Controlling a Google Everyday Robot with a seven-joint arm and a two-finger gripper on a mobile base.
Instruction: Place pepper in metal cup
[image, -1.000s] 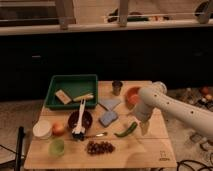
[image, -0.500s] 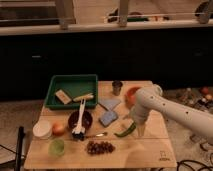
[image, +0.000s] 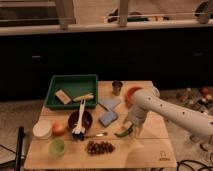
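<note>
The green chili pepper (image: 123, 133) lies on the wooden table (image: 150, 150), right of centre and near the front. My gripper (image: 131, 126) reaches down from the white arm and sits right at the pepper's right end. Whether it touches the pepper cannot be told. The small grey metal cup (image: 117, 87) stands upright at the back of the table, well behind the gripper. The arm partly hides the orange bowl (image: 131, 93) right of the cup.
A green tray (image: 72, 90) holding small items sits back left. A dark bowl with a white brush (image: 80, 120), two blue sponges (image: 109, 118), grapes (image: 99, 147), a light green cup (image: 56, 147), a white container (image: 42, 129) and an orange fruit (image: 59, 129) fill the left and middle.
My gripper has moved a little left and down, closer to the pepper's right end. The pepper and the other things have not moved.
</note>
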